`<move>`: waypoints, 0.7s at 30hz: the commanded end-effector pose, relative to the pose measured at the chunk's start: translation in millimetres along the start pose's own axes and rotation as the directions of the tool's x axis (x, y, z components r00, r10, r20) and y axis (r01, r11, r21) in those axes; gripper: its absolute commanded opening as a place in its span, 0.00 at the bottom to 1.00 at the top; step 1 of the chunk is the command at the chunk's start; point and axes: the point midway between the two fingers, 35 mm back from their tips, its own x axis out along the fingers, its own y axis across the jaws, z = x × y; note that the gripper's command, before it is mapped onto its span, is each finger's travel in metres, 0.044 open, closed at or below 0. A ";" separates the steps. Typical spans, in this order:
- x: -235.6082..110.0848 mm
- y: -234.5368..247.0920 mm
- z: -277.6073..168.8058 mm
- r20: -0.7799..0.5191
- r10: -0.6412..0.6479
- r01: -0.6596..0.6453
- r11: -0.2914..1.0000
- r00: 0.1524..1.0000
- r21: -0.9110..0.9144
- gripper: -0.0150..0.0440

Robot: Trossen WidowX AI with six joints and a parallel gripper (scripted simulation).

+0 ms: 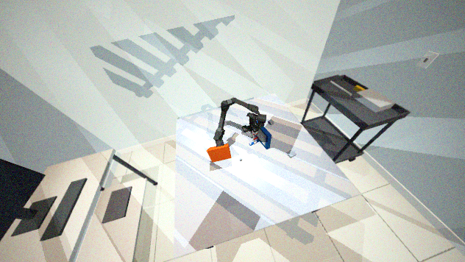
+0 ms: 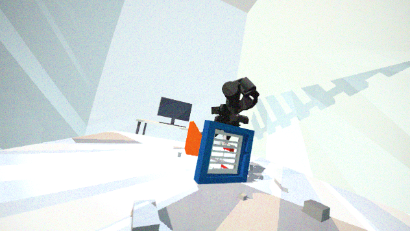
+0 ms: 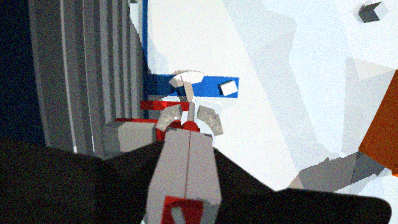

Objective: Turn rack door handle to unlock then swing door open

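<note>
A black robot arm (image 1: 223,118) (image 2: 231,91) arches over a pale, brightly lit worktop (image 1: 302,188) (image 2: 65,169) (image 3: 250,145), its base end beside an upright orange panel (image 1: 219,153) (image 2: 192,141) (image 3: 384,131). The task's rack stands upright on the worktop at the arm's far end: seen from outside, a blue frame (image 1: 268,138) (image 2: 202,154) around pale slats (image 2: 224,156) (image 3: 85,75), with red parts showing behind them. In the wrist view the slats rise at the left, and the gripper (image 1: 254,129) (image 2: 224,134) (image 3: 187,153) comes in beside them, its 2 dark fingers pinching a grey-and-red handle (image 3: 170,167) from either side. How far the handle is turned, and how the door stands, cannot be told. In the exterior view, 2 grey blocks sit near on the worktop, 1 at the left (image 2: 146,215) and 1 at the right (image 2: 316,210), apart from the rack. A dark cart (image 1: 338,107) stands to the right in the top view; a monitor (image 2: 174,109) stands far left in the exterior view.
</note>
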 end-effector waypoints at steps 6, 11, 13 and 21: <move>-0.3 -5.2 3.8 -0.001 0.000 -0.001 0.988 1.000 -0.154 0.29; -0.3 -8.5 6.4 -0.001 0.000 -0.001 0.968 1.000 -0.249 0.29; -0.3 -9.9 7.5 -0.001 0.000 -0.001 0.959 1.000 -0.285 0.29; -0.3 -17.3 14.2 -0.001 0.000 0.000 0.906 1.000 -0.423 0.29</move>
